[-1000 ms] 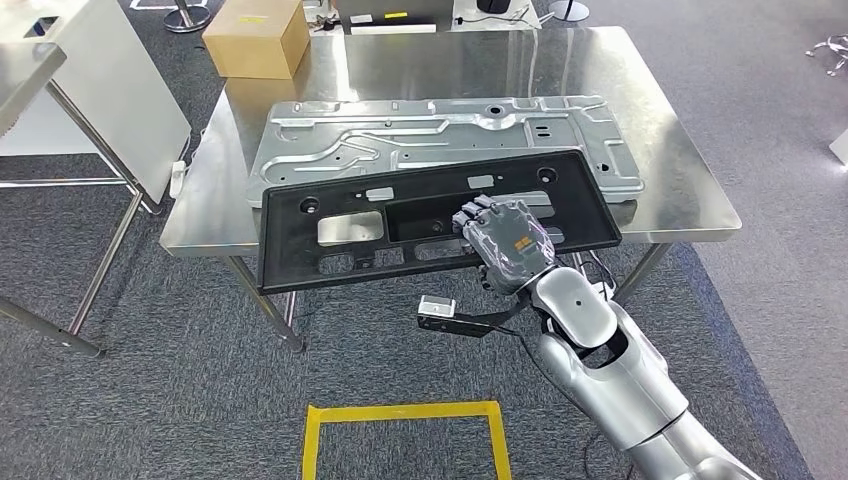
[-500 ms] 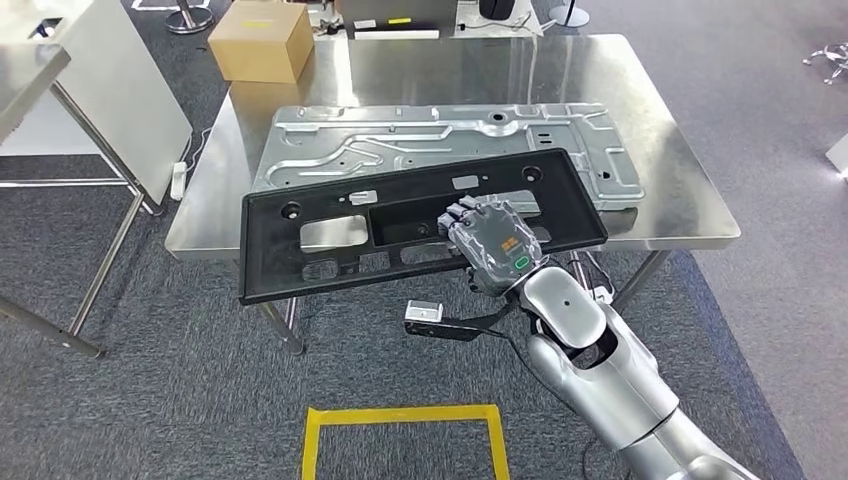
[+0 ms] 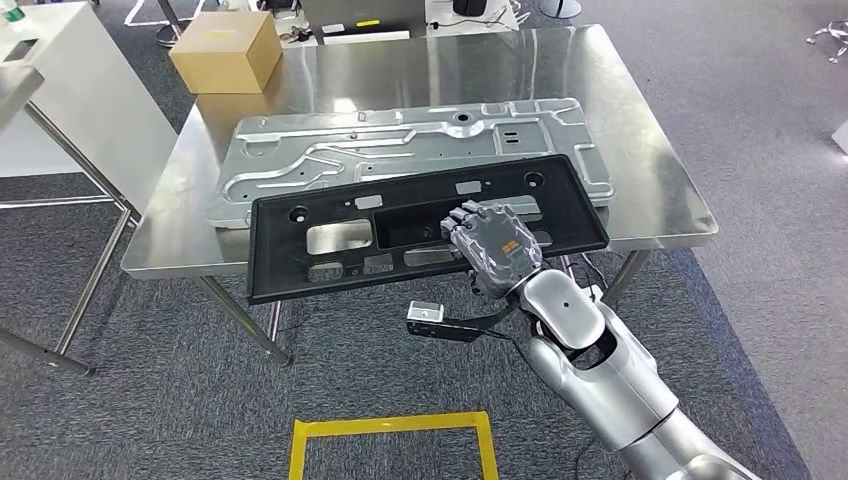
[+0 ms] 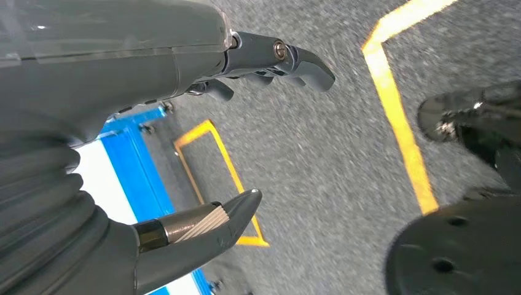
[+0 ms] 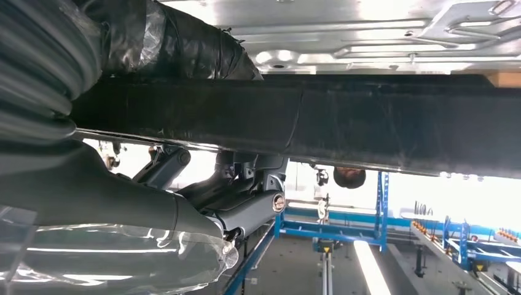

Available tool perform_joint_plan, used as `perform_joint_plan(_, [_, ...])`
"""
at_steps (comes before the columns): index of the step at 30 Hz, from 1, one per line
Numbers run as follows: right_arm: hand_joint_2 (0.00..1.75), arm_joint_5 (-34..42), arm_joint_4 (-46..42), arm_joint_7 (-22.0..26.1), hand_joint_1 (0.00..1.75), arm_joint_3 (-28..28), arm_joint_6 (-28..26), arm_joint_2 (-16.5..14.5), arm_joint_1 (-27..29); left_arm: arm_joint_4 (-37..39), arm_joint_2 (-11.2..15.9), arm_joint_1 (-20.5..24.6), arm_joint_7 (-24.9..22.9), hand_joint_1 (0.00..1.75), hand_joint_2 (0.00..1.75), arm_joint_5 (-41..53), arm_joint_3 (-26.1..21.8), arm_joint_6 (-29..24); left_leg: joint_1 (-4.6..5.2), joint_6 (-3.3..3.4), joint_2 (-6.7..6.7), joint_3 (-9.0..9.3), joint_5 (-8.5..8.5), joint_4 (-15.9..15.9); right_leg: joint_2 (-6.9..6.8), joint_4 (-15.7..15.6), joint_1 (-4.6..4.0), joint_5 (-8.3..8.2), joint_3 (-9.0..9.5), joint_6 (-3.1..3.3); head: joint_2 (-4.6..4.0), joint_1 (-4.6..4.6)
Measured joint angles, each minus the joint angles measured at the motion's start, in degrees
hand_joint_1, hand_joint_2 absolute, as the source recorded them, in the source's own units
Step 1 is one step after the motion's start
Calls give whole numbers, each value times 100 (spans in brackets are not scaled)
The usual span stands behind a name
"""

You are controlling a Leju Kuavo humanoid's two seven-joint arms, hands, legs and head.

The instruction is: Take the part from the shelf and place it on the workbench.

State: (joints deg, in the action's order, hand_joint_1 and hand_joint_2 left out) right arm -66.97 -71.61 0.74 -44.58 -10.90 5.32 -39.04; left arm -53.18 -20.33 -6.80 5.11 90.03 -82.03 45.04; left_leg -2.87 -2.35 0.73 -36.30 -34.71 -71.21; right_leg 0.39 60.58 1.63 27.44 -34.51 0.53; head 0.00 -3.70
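Black and long, the plastic part [image 3: 420, 225] is gripped by the right hand [image 3: 493, 245] along its near edge, toward its right half, with the fingers [image 3: 462, 215] curled over the top face and into a recess. From the hand, most of the panel stretches away to the left, its left end hanging out past the near edge of the steel table [image 3: 650, 180], while the shorter stretch to the hand's right lies over the tabletop. Just beyond the hand, partly under the far edge of the black part, a large stamped metal sheet [image 3: 400, 150] lies flat on the table. Far off beyond the hand and to its left, a cardboard box [image 3: 225, 50] sits at the table's back corner. The left hand [image 4: 184, 123] hangs over grey carpet marked with yellow tape [image 4: 393, 104], thumb and fingers spread apart and holding nothing.
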Motion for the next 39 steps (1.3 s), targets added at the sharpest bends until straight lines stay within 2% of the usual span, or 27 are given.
perform_joint_plan(1, [175, 0, 2, 0, 175, -1, 1, -3, 6, 0, 0, -4, 0, 0, 175, 0, 0, -2, 32, 38, -7, -255, -57, -354, 9, 0, -36, 28, 27, 25, 0, 3])
perform_joint_plan(2, [175, 0, 3, 1, 175, -1, 1, -3, 12, 0, 0, -8, 0, 0, 175, 0, 0, -3, 65, 89, -13, -428, 0, -521, 21, 0, -73, 61, 64, 45, 0, 3])
perform_joint_plan(3, [175, 0, 4, 2, 175, -1, 1, -4, 15, 0, 0, -13, 0, 0, 175, 1, 0, -4, 105, 159, -17, -485, 188, -444, 38, -1, -109, 98, 116, 59, 0, 3])
perform_joint_plan(5, [175, 0, 3, 4, 175, -1, 1, -5, 12, -1, 2, -22, 0, 0, 175, 2, 0, -4, 211, 350, -45, -315, 737, 233, 63, -14, -159, 183, 233, 74, 0, 1])
perform_joint_plan(6, [175, 0, 4, 4, 175, -1, 1, -6, 7, -3, 7, -24, -1, 0, 175, 2, 0, -3, 258, 444, -59, -193, 929, 575, 71, -22, -186, 224, 280, 68, 0, -12])
perform_joint_plan(7, [175, 0, 5, 4, 175, -1, 1, -6, 3, -5, 7, -28, -1, 0, 175, 2, 0, -1, 298, 508, -72, -87, 1007, 841, 79, -37, -190, 251, 304, 51, 0, -14])
perform_joint_plan(8, [175, 0, 7, 4, 175, -1, 1, -5, 2, -8, 7, -31, -1, 0, 175, 2, 0, 0, 321, 544, -79, -24, 1004, 997, 84, -47, -187, 254, 324, 24, 0, -16])
perform_joint_plan(12, [175, 1, 11, 6, 175, -3, -5, -5, -11, -9, 1, -39, -4, 0, 175, 3, 1, -4, 293, 534, -74, 214, 962, 1294, 46, 78, -173, 240, 329, -103, 0, -10])
perform_joint_plan(14, [175, 2, 10, 7, 175, -3, -8, -5, -28, -9, -1, -36, -7, 0, 175, 2, 1, -5, 274, 547, -75, 317, 940, 1357, 21, 514, -146, 421, 85, -162, 0, -13])
perform_joint_plan(16, [175, 2, 13, 7, 175, -3, -7, -2, -22, -9, -4, -27, -15, 0, 175, 2, 3, -7, 273, 555, -74, 365, 897, 1363, 18, 1054, -120, 634, -279, -213, 0, -13])
perform_joint_plan(18, [175, 2, 21, 7, 175, -3, -5, 5, 21, -8, -13, -27, -22, 0, 175, 2, 3, -17, 268, 543, -75, 430, 835, 1361, 11, 1343, -94, 670, -562, -253, 0, -14])
perform_joint_plan(19, [175, 2, 25, 7, 175, -3, -5, 9, 42, -7, -17, -29, -25, 0, 175, 2, 3, -24, 263, 532, -76, 483, 791, 1357, 3, 1299, -80, 556, -630, -269, 0, -14])
perform_joint_plan(20, [175, 2, 26, 7, 175, -3, -5, 11, 52, -7, -19, -31, -26, 0, 175, 2, 2, -31, 256, 514, -77, 547, 741, 1350, -10, 1049, -67, 328, -592, -275, 0, -14])
perform_joint_plan(21, [175, 2, 26, 7, 175, -3, -5, 14, 55, -7, -20, -33, -27, 0, 175, 2, 2, -35, 249, 490, -76, 615, 682, 1342, -29, 669, -56, 36, -493, -273, 0, -15])
perform_joint_plan(23, [175, 3, 31, 8, 175, -3, -5, 25, 48, -7, -20, -26, -27, 0, 175, 2, 2, -41, 247, 422, -75, 698, 578, 1321, -64, 80, -80, -267, -319, -216, -1, -15])
perform_joint_plan(24, [175, 4, 32, 9, 175, -3, -5, 28, 48, -7, -21, -22, -25, 0, 175, 2, 2, -41, 249, 383, -72, 709, 538, 1323, -70, -44, -99, -310, -288, -167, -1, -12])
perform_joint_plan(25, [175, 5, 35, 10, 175, -3, -3, 35, 47, -7, -22, -19, -21, 0, 175, 2, 2, -36, 254, 346, -68, 723, 521, 1316, -68, -63, -120, -267, -282, -111, -1, -8])
perform_joint_plan(27, [175, 10, 34, 12, 175, -3, 3, 40, 40, -7, -24, -17, -9, 0, 175, 2, 2, -16, 254, 289, -62, 764, 500, 1293, -51, -110, -114, -282, -211, -9, 0, -4])
perform_joint_plan(29, [175, 22, 34, 11, 175, -2, 14, 42, 13, -7, -24, -14, 7, 0, 175, 2, 2, 13, 238, 246, -65, 648, 474, 969, -43, -169, -92, -252, -86, 68, 0, 1])
perform_joint_plan(30, [175, 32, 34, 11, 175, -2, 20, 38, 1, -7, -24, -11, 12, 0, 175, 2, 2, 26, 227, 219, -67, 476, 410, 658, -41, -196, -85, -228, -27, 94, 0, 6])
perform_joint_plan(32, [175, 43, 43, 11, 175, -4, 33, 29, -2, -7, -24, -10, 19, 0, 175, 2, 2, 41, 217, 171, -67, -10, 143, -58, -36, -214, -85, -156, 58, 113, 0, 13])
perform_joint_plan(33, [175, 47, 53, 11, 175, -7, 39, 26, 6, -7, -24, -13, 19, 0, 175, 2, 1, 44, 215, 154, -66, -213, 24, -275, -33, -214, -85, -111, 108, 111, 0, 11])
perform_joint_plan(34, [175, 47, 66, 11, 175, -11, 44, 22, 14, -7, -24, -18, 20, 0, 175, 2, 1, 45, 213, 147, -65, -342, -7, -332, -29, -213, -85, -60, 168, 105, 0, 11])
perform_joint_plan(35, [175, 46, 79, 11, 175, -15, 46, 15, 19, -7, -24, -23, 20, 0, 175, 2, -1, 45, 212, 152, -65, -374, 101, -190, -25, -213, -85, -8, 240, 95, 0, 11])
perform_joint_plan(36, [175, 46, 91, 11, 175, -20, 49, -1, 20, -7, -24, -27, 19, 0, 175, 2, -4, 43, 211, 165, -64, -326, 337, 110, -21, -213, -84, 48, 315, 81, 0, 11])
perform_joint_plan(37, [175, 46, 103, 11, 175, -23, 50, -21, 18, -7, -24, -30, 17, 0, 175, 2, -9, 40, 211, 191, -64, -239, 668, 502, -18, -214, -84, 106, 375, 61, 0, 10])
perform_joint_plan(39, [175, 52, 131, 11, 175, -28, 52, -64, 11, -6, -24, -29, 8, 0, 175, 3, -21, 33, 237, 253, -63, -109, 1061, 1075, -4, -209, -96, 206, 467, -5, 0, 9])
